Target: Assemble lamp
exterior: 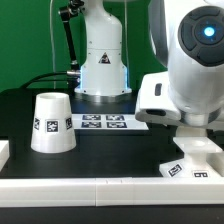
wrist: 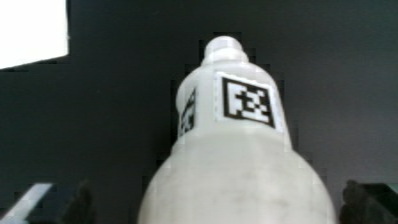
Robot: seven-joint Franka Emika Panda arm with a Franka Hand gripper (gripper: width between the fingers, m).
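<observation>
In the wrist view the white bulb point(wrist: 222, 150) fills the middle, with its narrow neck pointing away and a square tag point(wrist: 249, 100) on its side. My gripper point(wrist: 205, 202) is open. Its dark fingertips point(wrist: 39, 198) stand on either side of the bulb's wide end, with a gap on each side. In the exterior view the cone shade point(exterior: 51, 123) stands narrow end up on the black table at the left. The stepped base point(exterior: 192, 160) sits at the front right, under the arm point(exterior: 190, 60). The arm hides the fingers and most of the bulb there.
The marker board point(exterior: 103, 122) lies flat in the middle of the table, before the robot's pedestal point(exterior: 103, 60). A low white ledge point(exterior: 90, 185) runs along the front edge. A white patch point(wrist: 27, 35) shows beyond the bulb in the wrist view.
</observation>
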